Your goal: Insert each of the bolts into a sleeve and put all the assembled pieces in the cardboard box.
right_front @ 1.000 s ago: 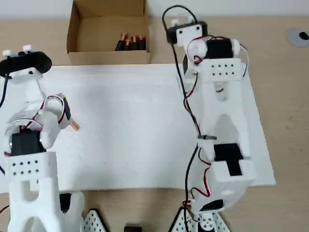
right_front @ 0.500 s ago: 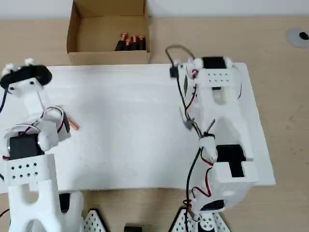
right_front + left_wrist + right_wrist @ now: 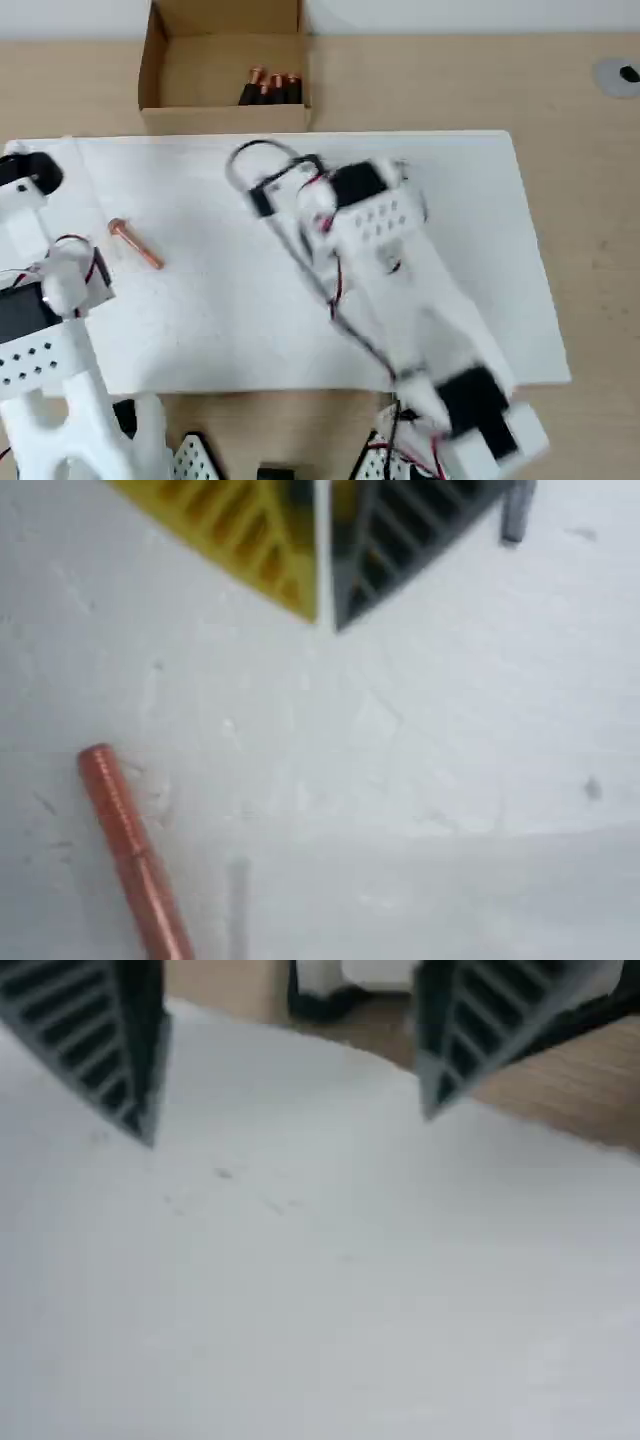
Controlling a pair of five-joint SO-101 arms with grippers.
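A copper bolt (image 3: 133, 243) lies flat on the white mat (image 3: 480, 200), near its left side, head toward the far left. The left wrist view has the bolt (image 3: 130, 850) a short way from my left gripper (image 3: 325, 615), whose yellow and grey fingers are shut with nothing between them. My left arm (image 3: 45, 300) stands just left of the bolt. My right arm (image 3: 370, 215) stretches across the middle of the mat. My right gripper (image 3: 290, 1125) hangs open over bare mat. The cardboard box (image 3: 150, 80) at the back holds several assembled pieces (image 3: 272, 88).
The arm bases (image 3: 420, 460) stand at the table's front edge. Bare wooden table (image 3: 590, 200) lies to the right of the mat, with a small grey disc (image 3: 615, 75) at the far right.
My right arm has swung from beside the box on the mat's right side toward the middle left. My left arm has drawn back leftward, and the bolt now lies uncovered on the mat.
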